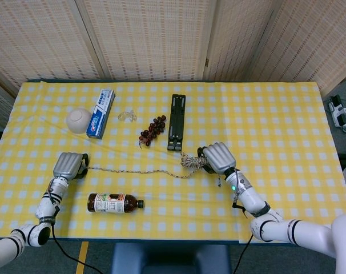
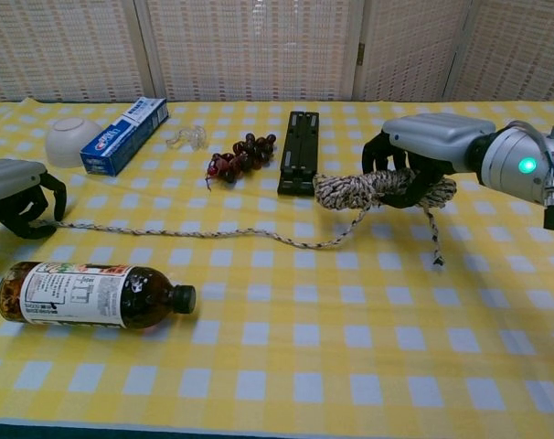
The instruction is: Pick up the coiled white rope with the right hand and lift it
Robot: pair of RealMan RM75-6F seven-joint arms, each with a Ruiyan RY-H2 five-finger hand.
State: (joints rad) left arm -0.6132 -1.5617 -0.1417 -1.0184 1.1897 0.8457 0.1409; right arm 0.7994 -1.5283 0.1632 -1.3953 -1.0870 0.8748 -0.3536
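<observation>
My right hand (image 2: 423, 146) (image 1: 218, 157) grips the coiled white rope (image 2: 364, 189) (image 1: 190, 161), fingers wrapped around the bundle, just above the yellow checked cloth. A loose tail (image 2: 204, 234) (image 1: 133, 170) runs left along the table to my left hand (image 2: 16, 192) (image 1: 69, 164). That hand's fingers curl over the tail's far end. A short end (image 2: 431, 233) dangles below the coil.
A brown bottle (image 2: 90, 294) (image 1: 113, 202) lies on its side near the front left. Behind the rope are a black hinged bracket (image 2: 300, 151), a grape bunch (image 2: 239, 155), a toothpaste box (image 2: 124, 134), a white bowl (image 2: 69, 137) and a clear plastic piece (image 2: 186, 138).
</observation>
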